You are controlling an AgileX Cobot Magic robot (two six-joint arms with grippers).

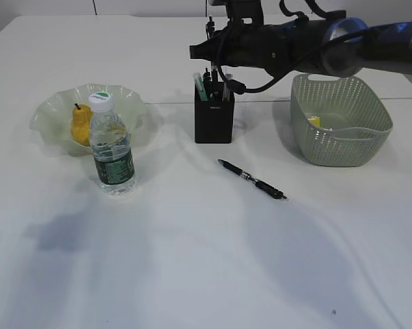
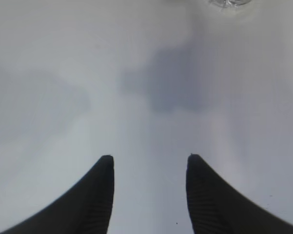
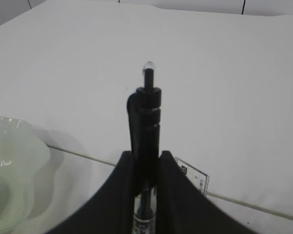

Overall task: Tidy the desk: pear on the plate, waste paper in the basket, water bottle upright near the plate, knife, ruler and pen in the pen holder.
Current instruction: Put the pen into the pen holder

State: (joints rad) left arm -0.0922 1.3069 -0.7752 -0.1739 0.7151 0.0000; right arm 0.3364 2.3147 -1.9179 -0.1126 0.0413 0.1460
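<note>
Above the holder point(image 1: 213, 113), I am pinching a stiff, light, slick pen point(image 3: 145, 122) mid-barrel in the right gripper point(image 3: 145, 168); left gripper point(image 2: 148, 168) is hanging open, empty.

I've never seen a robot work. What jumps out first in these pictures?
The dark arm stretching in from the right, its hand pinching a black pen above the black pen holder. Next, the upright water bottle in front of the plate holding a yellow pear, and a second pen lying loose mid-table.
</note>
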